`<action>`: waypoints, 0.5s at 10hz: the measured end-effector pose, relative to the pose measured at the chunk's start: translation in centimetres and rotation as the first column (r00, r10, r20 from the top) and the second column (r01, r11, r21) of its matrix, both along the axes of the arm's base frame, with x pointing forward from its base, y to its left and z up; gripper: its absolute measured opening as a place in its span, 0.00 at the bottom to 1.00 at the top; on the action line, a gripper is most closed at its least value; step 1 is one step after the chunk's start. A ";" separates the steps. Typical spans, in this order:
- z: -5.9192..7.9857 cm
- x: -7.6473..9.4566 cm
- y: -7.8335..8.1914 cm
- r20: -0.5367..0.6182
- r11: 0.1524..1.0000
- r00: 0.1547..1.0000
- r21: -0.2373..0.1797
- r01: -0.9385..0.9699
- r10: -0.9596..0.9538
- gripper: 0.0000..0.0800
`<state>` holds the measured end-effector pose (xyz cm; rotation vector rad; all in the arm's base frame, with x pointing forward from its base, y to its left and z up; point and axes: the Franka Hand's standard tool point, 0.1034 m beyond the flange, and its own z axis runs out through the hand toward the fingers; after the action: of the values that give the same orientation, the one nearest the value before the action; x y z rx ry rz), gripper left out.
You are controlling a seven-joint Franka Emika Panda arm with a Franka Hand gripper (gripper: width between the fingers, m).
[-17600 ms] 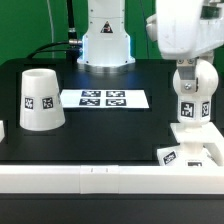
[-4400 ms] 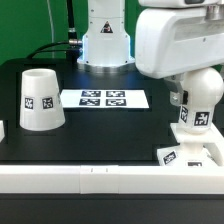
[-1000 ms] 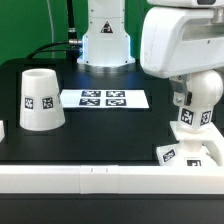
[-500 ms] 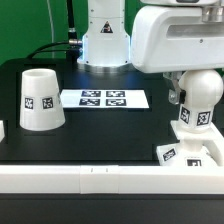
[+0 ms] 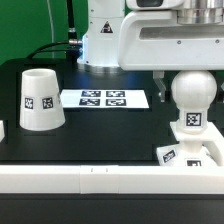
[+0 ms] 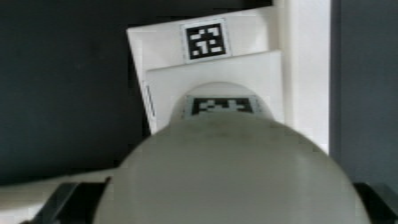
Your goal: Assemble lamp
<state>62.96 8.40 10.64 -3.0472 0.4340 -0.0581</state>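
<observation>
Having sunk a little, the arm [image 5: 140,45] is still above the bulb [image 5: 190,97], now upright with its neck in the base [image 5: 200,150] near the front edge of the table [image 5: 110,130], at the exterior view's right; it looks seated. The gripper [image 5: 187,78] hangs over its head; whether the jaws clasp it cannot be told. Bare tabletop lies between it and the shade [image 5: 40,98], well apart at that view's left.

Rounded white head of bulb [image 6: 222,170], blurred, filling the foreground. Beyond bulb, flat white base [image 6: 157,50] and two black-and-white markers: near tag [image 6: 222,104] on bulb's neck, far tag [image 6: 208,39] on base well beyond. Dark bench [image 6: 63,90] flanking base on one side of bulb, pale strip [image 6: 306,60] on the other.
</observation>
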 end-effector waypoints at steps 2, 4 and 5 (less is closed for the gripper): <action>-0.1 -0.1 0.3 -0.024 0.977 0.978 0.031 0.210 -0.209 0.72; -0.1 -0.1 0.3 -0.033 0.954 0.955 0.033 0.297 -0.296 0.72; -0.1 -0.1 0.4 -0.042 0.927 0.927 0.039 0.374 -0.372 0.72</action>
<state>62.83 8.80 10.51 -2.8782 0.9980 -0.0133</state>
